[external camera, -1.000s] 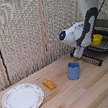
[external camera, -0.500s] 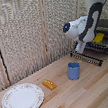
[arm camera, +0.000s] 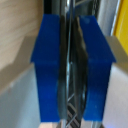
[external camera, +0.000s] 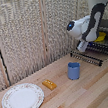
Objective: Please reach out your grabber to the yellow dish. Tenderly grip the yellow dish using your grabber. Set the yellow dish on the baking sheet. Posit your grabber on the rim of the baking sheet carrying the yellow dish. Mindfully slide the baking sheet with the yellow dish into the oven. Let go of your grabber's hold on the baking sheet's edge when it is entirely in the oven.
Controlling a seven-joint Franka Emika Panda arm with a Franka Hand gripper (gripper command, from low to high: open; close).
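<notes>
My jaws are clamped on the front rim of the baking sheet point(external camera: 93, 54), its dark wire bars pinched between the blue fingers point(arm camera: 49, 60) in the wrist view. The yellow dish point(external camera: 101, 37) rides on the sheet at the exterior view's right. The grabber point(external camera: 82, 46) hangs from a bent white arm. On the wooden tabletop point(external camera: 91, 86) stand a blue cup point(external camera: 73, 70), an orange block point(external camera: 49, 84) and a patterned plate point(external camera: 22, 99).
</notes>
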